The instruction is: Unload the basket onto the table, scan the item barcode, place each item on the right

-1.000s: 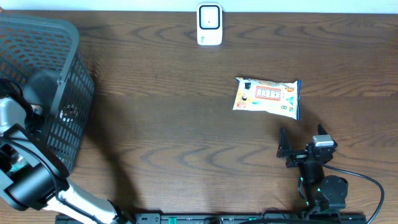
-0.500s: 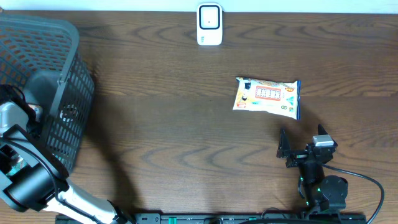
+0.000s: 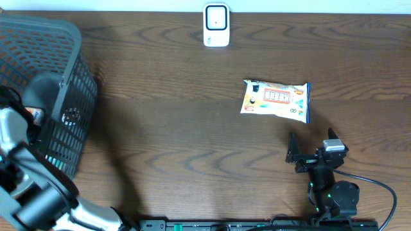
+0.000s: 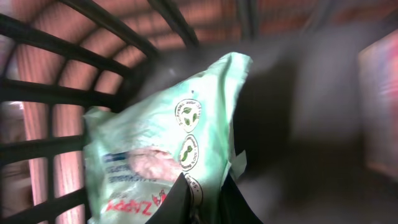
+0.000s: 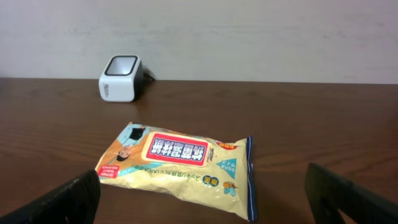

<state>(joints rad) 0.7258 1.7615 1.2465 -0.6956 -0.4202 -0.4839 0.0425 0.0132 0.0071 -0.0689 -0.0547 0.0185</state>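
While down inside black mesh basket (image 3: 70,58), grips green pouch (image 4: 161,149) with left tool (image 4: 204,196) clenched; holds right tool (image 3: 312,147) released wide near yellow pouch (image 3: 276,99), white scanner (image 3: 216,24) beyond.

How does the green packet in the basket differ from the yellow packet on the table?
The green packet sits inside the basket, pinched by the left gripper; the yellow packet lies flat on the table, untouched. The green one is tilted and creased, the yellow one smooth. Both are soft printed plastic packs.
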